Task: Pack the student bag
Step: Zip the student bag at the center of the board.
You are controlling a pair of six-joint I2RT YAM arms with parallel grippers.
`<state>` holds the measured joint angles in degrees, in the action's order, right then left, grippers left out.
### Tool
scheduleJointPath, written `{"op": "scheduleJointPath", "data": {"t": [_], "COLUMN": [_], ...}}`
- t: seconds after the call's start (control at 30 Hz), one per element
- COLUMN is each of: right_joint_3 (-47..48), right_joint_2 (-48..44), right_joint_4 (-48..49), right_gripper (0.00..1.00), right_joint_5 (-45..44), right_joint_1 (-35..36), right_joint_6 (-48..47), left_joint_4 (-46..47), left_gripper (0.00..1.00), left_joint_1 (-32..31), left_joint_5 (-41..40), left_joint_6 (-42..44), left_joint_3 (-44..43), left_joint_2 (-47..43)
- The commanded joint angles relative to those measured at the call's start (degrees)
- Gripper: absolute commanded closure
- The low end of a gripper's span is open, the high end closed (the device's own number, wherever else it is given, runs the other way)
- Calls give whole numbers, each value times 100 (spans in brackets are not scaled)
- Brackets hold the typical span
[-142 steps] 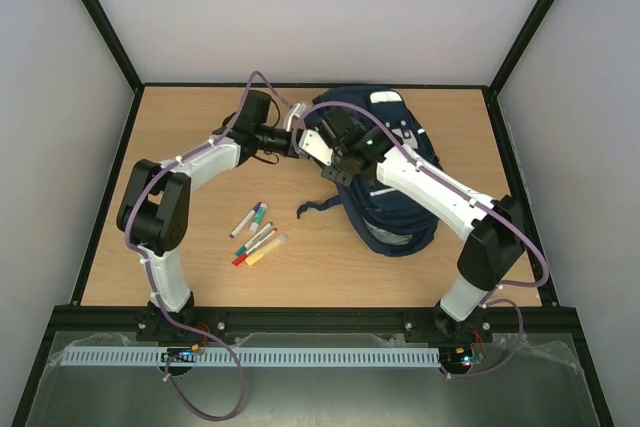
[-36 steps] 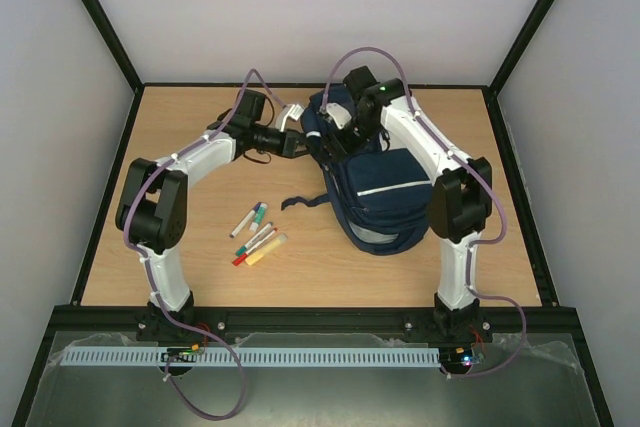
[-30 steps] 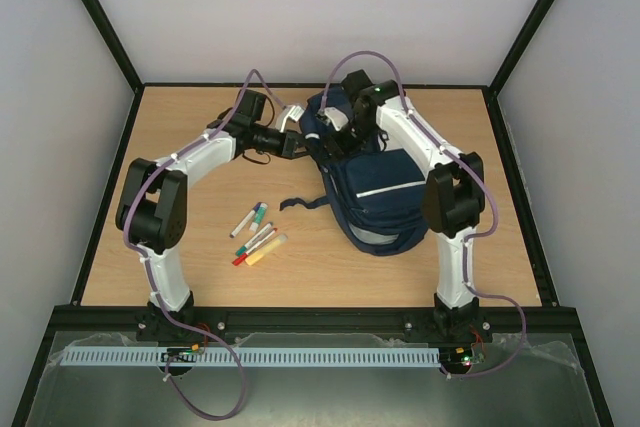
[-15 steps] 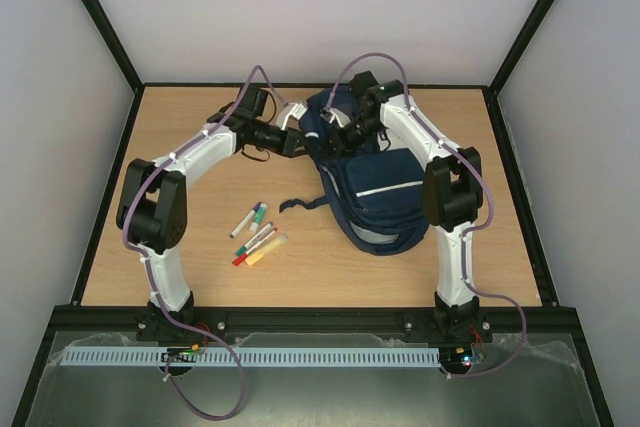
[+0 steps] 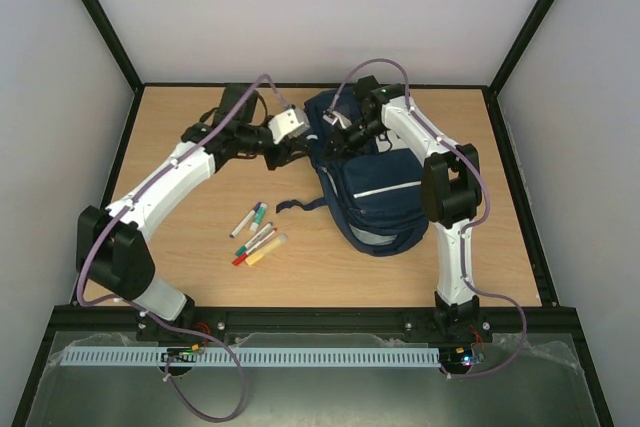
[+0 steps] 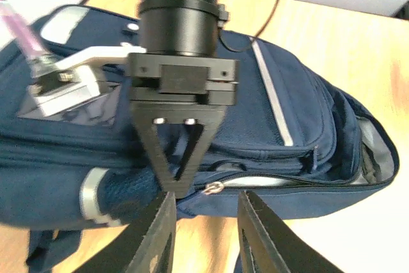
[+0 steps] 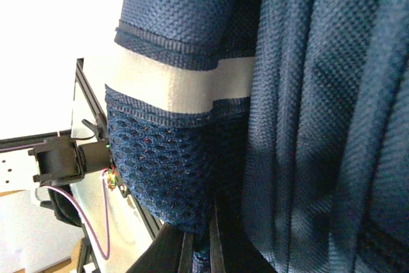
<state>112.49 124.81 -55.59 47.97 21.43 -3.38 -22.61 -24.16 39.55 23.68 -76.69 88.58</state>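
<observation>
Looking down from above, we see the bag [image 5: 385, 192] lying on the table [image 5: 200, 247] right of centre, with markers [image 5: 256, 233] well to its left. The right gripper [image 5: 340, 134] is on the bag's far end, and the left gripper [image 5: 298, 150] is just beside its far left edge.

From the left wrist, the left gripper [image 6: 206, 201] has its fingers apart in front of the bag [image 6: 300, 126]. The right gripper [image 6: 174, 187] comes to a closed point on the fabric, near a zip pull [image 6: 214, 188].

From the right wrist, the right gripper [image 7: 199, 242] is pinched together on a fold of the bag [image 7: 300, 94], below a white stripe [image 7: 179, 81].
</observation>
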Motion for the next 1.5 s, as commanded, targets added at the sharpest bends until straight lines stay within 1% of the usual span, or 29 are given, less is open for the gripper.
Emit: {"op": "scheduleJointPath", "data": {"t": [0.0, 0.03, 0.1, 0.2, 0.3, 0.47, 0.67, 0.8, 0.93, 1.3, 1.4, 1.47], "right_joint_3": [-143, -170, -222, -274, -295, -337, -422, -481, -533, -625, -648, -656], "right_joint_2": [-221, -235, -252, -293, -337, -375, -410, -414, -414, -416, -419, -416], "right_joint_4": [-48, -48, -39, -22, -22, -4, -9, -12, 7, 60, 75, 75], "right_gripper": [99, 99, 99, 99, 99, 99, 99, 99, 99, 99, 99, 99], "right_joint_5": [614, 629, 681, 739, 790, 867, 970, 1093, 1186, 1331, 1342, 1355], "right_joint_1": [-25, -25, -20, -25, -25, -23, -21, -25, -20, -62, -79, -85], "right_joint_6": [100, 101, 108, 141, 152, 191, 201, 205, 238, 349, 372, 375], "left_joint_4": [-434, -511, -595, -625, -526, -200, 442, 480, 732, 1174, 1310, 1441], "left_gripper": [75, 77, 78, 74, 72, 70, 68, 71, 71, 77, 77, 75], "left_joint_1": [-195, -229, -267, -343, -399, -540, -664, -702, -729, -795, -809, -824], "left_joint_5": [-42, -66, -123, -218, -308, -550, -802, -884, -1016, -1053, -1067, -1108], "left_joint_6": [1748, 1983, 2399, 2833, 3029, 3232, 3180, 3188, 3286, 4054, 4115, 4051], "left_joint_3": [-15, -62, -86, -110, -115, 33, 291, 203, 358, 1018, 1153, 1196], "left_joint_2": [337, 407, 491, 595, 709, 855, 936, 1099, 1136, 832, 751, 760]}}
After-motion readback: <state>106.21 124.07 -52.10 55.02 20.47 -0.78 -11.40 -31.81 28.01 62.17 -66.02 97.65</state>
